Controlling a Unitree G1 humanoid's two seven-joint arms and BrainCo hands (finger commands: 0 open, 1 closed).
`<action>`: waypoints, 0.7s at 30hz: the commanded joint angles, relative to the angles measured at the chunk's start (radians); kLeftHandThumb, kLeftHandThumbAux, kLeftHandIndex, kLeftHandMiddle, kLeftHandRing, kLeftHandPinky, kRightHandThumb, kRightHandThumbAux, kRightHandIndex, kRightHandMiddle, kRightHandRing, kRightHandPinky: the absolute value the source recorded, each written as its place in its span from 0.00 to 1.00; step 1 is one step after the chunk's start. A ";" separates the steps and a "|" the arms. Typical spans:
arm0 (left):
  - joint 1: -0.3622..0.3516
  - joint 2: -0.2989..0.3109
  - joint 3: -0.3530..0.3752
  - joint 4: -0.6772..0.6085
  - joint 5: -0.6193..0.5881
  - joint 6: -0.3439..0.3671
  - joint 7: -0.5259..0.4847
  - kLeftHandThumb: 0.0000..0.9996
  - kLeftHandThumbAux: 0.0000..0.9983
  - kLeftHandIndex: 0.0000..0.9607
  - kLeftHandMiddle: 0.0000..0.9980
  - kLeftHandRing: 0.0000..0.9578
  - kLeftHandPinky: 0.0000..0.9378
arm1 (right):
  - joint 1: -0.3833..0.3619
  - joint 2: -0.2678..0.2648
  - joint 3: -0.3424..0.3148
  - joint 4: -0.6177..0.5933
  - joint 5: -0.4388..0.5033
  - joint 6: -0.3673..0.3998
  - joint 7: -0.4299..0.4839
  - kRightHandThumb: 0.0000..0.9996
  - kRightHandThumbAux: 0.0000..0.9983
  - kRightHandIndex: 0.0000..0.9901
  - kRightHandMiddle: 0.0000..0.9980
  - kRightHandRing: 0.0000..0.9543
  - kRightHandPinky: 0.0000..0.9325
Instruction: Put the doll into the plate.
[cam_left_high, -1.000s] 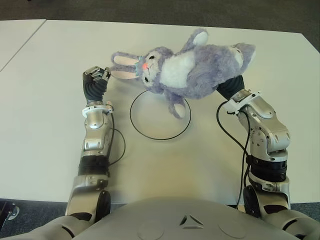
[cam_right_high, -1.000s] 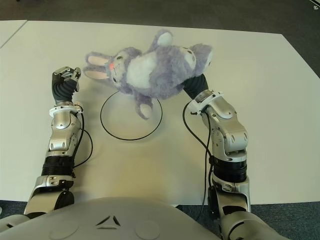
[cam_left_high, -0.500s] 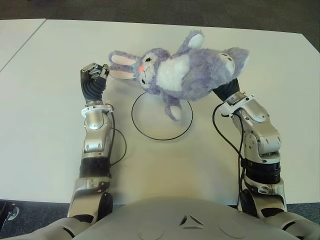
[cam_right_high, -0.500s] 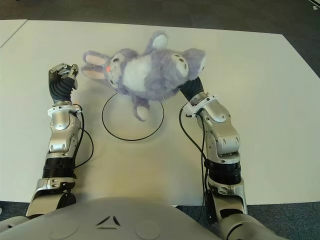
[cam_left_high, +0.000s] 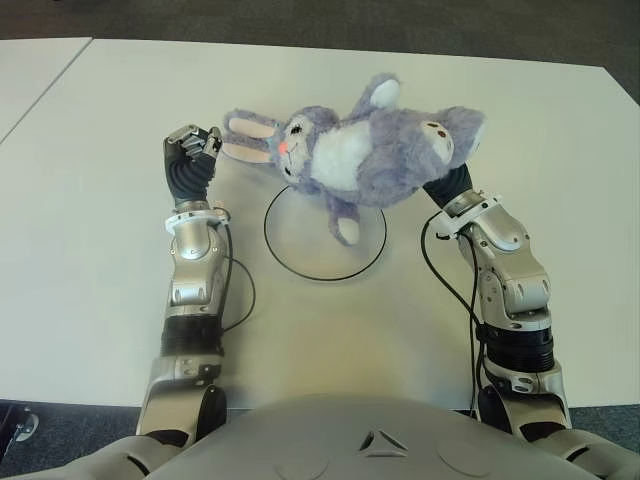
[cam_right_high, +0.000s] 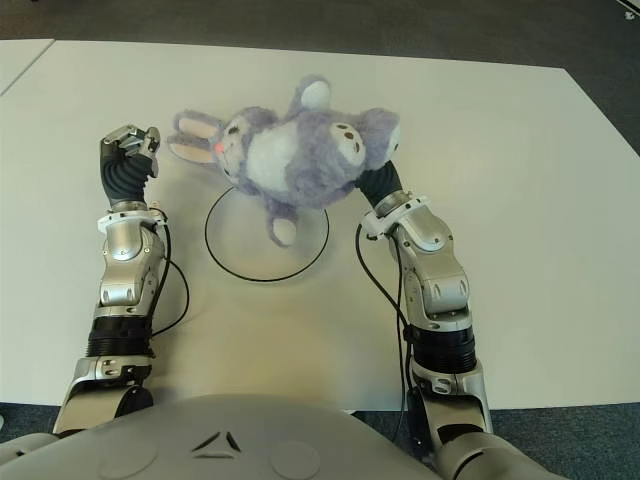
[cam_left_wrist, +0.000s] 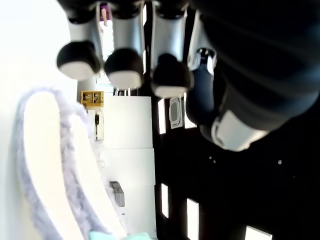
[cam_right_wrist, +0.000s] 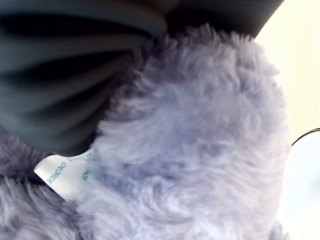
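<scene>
The doll is a purple plush rabbit with a white belly, lying on its back in the air. My right hand is shut on its rear end, mostly hidden under the fur, beside a white label. The plate shows as a thin black ring on the table. The doll's body and one dangling arm hang over the ring's far half. My left hand stands to the left of the doll's ears, fingers curled on nothing. Both ears show close to it.
The white table stretches wide on both sides of the ring. A second white table adjoins at the far left. Dark floor lies beyond the far edge. Black cables loop beside both forearms.
My right arm has drawn in toward the ring, bringing the doll a little left and lower over the plate. The left hand has hardly moved.
</scene>
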 joint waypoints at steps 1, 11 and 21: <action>0.058 -0.032 -0.005 0.031 0.007 0.003 0.015 0.71 0.71 0.46 0.88 0.92 0.93 | 0.016 0.001 0.013 0.010 -0.027 -0.017 -0.006 0.85 0.68 0.40 0.54 0.92 0.95; 0.059 -0.032 -0.007 0.029 0.005 0.006 0.012 0.71 0.71 0.46 0.88 0.93 0.93 | 0.023 0.003 0.023 -0.002 -0.054 -0.018 -0.008 0.85 0.68 0.40 0.54 0.92 0.95; 0.062 -0.034 -0.007 0.018 0.009 0.015 0.018 0.71 0.71 0.46 0.88 0.92 0.93 | 0.032 0.000 0.025 -0.013 -0.071 -0.038 -0.008 0.85 0.68 0.40 0.54 0.92 0.95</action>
